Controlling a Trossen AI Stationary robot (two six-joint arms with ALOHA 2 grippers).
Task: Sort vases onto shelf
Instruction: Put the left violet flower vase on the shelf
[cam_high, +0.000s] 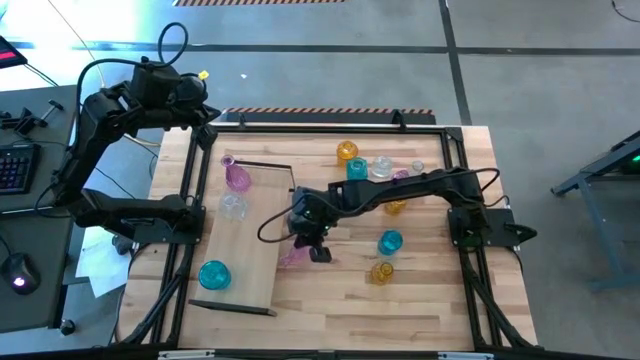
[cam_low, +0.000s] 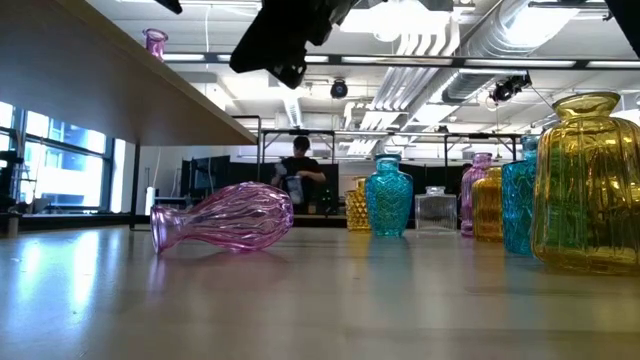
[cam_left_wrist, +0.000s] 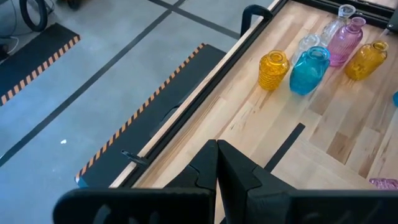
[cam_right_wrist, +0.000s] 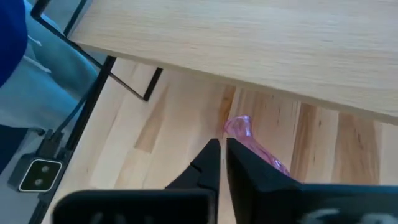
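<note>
Overhead, ducts (cam_low: 480, 45) above butcher-block tabletop (cam_low: 320, 300).

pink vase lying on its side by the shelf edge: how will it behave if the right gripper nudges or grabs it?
The pink vase lies on its side with a rounded ribbed belly, so a nudge likely rolls it. It looks like thin glass: probably light, slick, fragile. The right gripper above it might grip better at the narrow neck.

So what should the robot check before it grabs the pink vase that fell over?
1. Pink vase lying on its side on the table, beside the shelf: not ok, it is not upright.
2. Right claw above the vase, fingers nearly shut: not ok, open first.
3. Vase held: not ok, nothing gripped.
4. Room on the shelf between the clear vase and the teal vase: ok.
5. Left claw shut, far back by the table's edge: ok.
</note>
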